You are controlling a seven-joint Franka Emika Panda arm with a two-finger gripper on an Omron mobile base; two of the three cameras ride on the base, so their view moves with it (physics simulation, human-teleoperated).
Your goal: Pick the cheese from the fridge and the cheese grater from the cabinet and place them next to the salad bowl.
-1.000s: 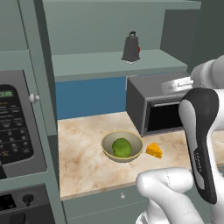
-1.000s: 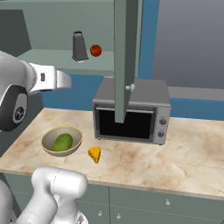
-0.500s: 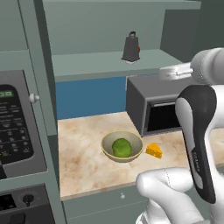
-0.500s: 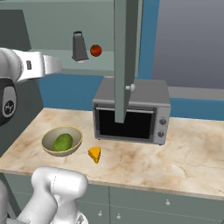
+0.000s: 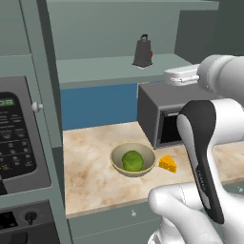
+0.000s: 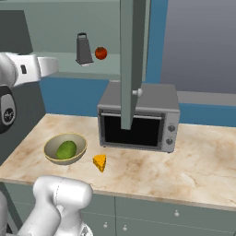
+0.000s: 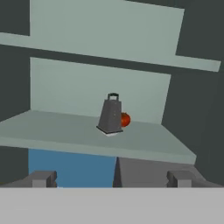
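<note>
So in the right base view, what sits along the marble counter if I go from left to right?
Round beige-tan salad bowl with the green lettuce ball → small yellow-orange cheese wedge → boxy grey microwave.

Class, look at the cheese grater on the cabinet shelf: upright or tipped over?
Upright: the cheese grater stands on its wide base, loop handle on top.
</note>
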